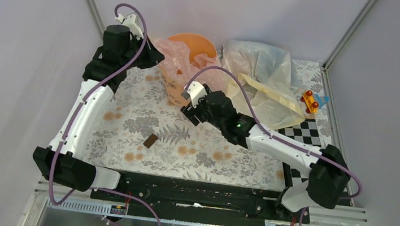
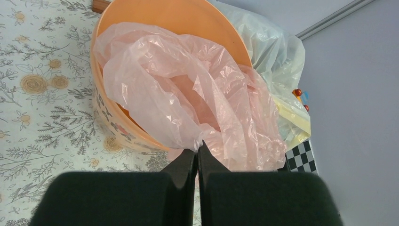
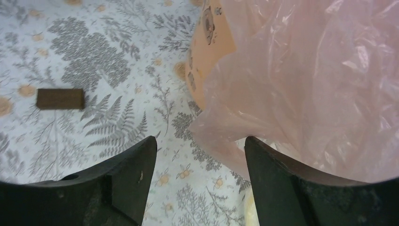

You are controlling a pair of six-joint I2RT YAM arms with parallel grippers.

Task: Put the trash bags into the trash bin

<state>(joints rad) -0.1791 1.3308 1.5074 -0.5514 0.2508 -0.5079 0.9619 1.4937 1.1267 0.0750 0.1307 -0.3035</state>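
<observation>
The peach-orange trash bin [image 1: 194,43] stands at the back middle of the table. The pale-pink trash bag [image 1: 175,67] is draped over its near rim, partly inside and partly hanging down the front. In the left wrist view the bag [image 2: 188,89] fills the bin's mouth [image 2: 179,19], and my left gripper [image 2: 197,147] is shut, pinching the film's edge at the near rim. My right gripper [image 3: 197,141] is open low in front of the bin [image 3: 207,52], and the bag's hanging lower edge [image 3: 306,84] touches its right finger [image 3: 263,160].
A clear whitish bag [image 1: 255,57] and a cream-yellow bag [image 1: 270,98] lie right of the bin. A small toy [image 1: 313,100] and a checkerboard [image 1: 303,133] are at the right. A brown block [image 1: 150,141] lies on the floral cloth [image 1: 129,116], and it also shows in the right wrist view [image 3: 60,98].
</observation>
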